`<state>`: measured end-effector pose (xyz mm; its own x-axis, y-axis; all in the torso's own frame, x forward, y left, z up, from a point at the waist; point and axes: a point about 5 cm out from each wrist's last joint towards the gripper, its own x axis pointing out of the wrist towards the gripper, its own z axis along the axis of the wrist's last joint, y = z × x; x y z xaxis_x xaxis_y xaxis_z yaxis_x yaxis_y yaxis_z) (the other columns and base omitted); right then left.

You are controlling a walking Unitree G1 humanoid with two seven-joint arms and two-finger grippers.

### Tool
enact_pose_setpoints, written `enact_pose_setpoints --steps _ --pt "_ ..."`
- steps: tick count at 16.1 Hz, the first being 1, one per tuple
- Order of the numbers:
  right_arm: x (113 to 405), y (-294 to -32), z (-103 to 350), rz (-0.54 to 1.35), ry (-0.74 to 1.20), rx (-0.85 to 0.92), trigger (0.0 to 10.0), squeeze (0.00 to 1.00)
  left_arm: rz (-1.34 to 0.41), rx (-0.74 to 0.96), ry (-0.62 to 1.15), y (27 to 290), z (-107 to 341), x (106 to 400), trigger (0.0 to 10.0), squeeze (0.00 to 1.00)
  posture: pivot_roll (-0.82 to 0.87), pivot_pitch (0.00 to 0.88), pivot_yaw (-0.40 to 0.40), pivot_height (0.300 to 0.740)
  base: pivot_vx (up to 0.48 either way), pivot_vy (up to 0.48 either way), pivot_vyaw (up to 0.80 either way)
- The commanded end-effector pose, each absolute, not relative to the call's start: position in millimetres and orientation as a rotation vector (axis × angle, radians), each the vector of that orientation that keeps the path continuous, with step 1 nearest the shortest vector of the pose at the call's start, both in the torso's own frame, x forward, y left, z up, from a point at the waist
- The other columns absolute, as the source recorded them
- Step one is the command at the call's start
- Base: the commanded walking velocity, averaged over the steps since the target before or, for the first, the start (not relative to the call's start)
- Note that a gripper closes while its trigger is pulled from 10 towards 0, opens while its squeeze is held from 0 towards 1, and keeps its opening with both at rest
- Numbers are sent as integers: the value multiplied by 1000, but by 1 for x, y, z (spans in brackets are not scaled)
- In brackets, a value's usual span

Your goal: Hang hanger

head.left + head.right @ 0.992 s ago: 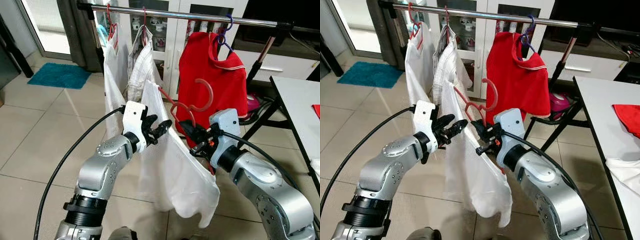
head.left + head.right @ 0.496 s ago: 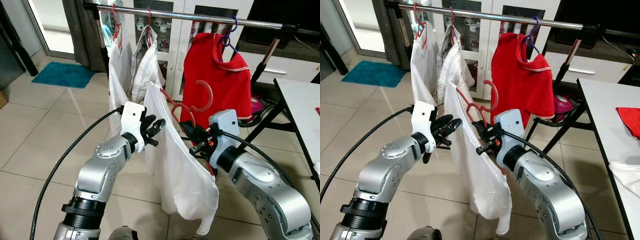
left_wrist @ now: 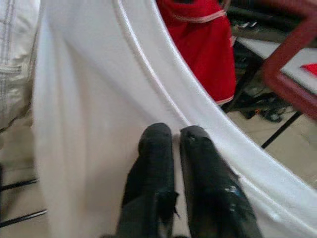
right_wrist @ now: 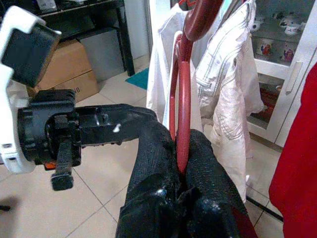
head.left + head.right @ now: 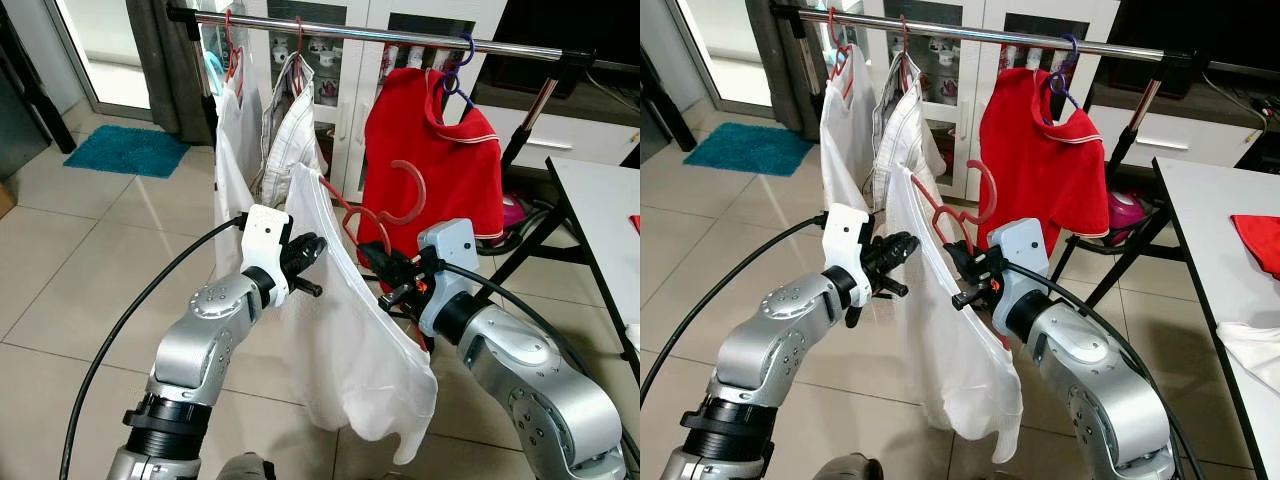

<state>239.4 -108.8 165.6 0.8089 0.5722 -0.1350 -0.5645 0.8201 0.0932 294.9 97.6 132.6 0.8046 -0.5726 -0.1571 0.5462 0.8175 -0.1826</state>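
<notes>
Below the rail (image 5: 400,32), the right pincer (image 5: 385,268) grips the red hanger (image 5: 372,210) carrying a white shirt (image 5: 350,340); the left pincer (image 5: 308,252) is clenched against that shirt.

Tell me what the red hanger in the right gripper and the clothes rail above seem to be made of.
Red hanger: likely plastic, a thick smooth rod with a dull sheen, clamped in the right gripper. Rail: apparently metal, a bright silvery tube with mirror-like glints, capped by a black end piece on the right.

R end effector (image 5: 385,268) gripping hanger (image 5: 372,208), white shirt (image 5: 350,330)
</notes>
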Motion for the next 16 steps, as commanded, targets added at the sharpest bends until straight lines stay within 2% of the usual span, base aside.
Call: enact_pose_setpoints --steps 1,2,4,5,6,7,11,16 --pt "242 -113 175 581 98 52 0 0 -606 -152 136 98 142 294 0 0 -27 19 -17 740 0 0 0" --pt "244 -116 176 552 84 38 0 0 -552 -159 31 105 152 295 0 0 -26 20 -17 740 0 0 0" --pt "246 -117 177 527 65 36 0 0 -505 -54 -38 112 156 296 0 0 -21 22 -20 740 0 0 0" --pt "248 -116 179 527 49 59 0 0 -532 45 -60 110 157 296 10000 0 -21 23 -17 740 0 0 0" --pt "249 -114 179 541 42 71 0 0 -561 86 -69 106 157 296 10000 467 -21 23 -17 740 0 0 0" --pt "248 -110 180 576 36 80 0 0 -548 96 -82 104 158 299 10000 1000 -26 19 -10 740 0 0 0" --pt "244 -102 183 682 5 108 0 0 -451 106 -123 106 160 311 10000 1000 -30 15 -14 740 0 0 0" --pt "244 -101 184 714 -3 107 0 0 -420 85 -137 106 162 315 10000 1000 -34 14 -18 740 0 0 0"
